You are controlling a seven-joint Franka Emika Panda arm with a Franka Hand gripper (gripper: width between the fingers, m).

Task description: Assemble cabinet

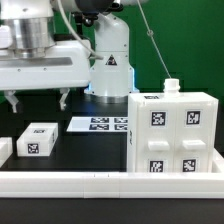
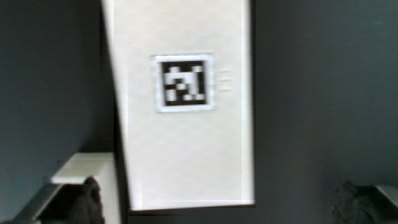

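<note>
A: While the jaws hang spread above a tagged white block [image 1: 37, 140], where is the cabinet [image 1: 170, 135]?
B: Upright on the counter [image 1: 90, 150], at the exterior view's right, well apart from the jaws.

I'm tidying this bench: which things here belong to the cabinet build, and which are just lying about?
Part of the job: cabinet, loose tagged block, white piece at the exterior view's left edge, open gripper.
Just lying about: marker board, white rail along the front.
</note>
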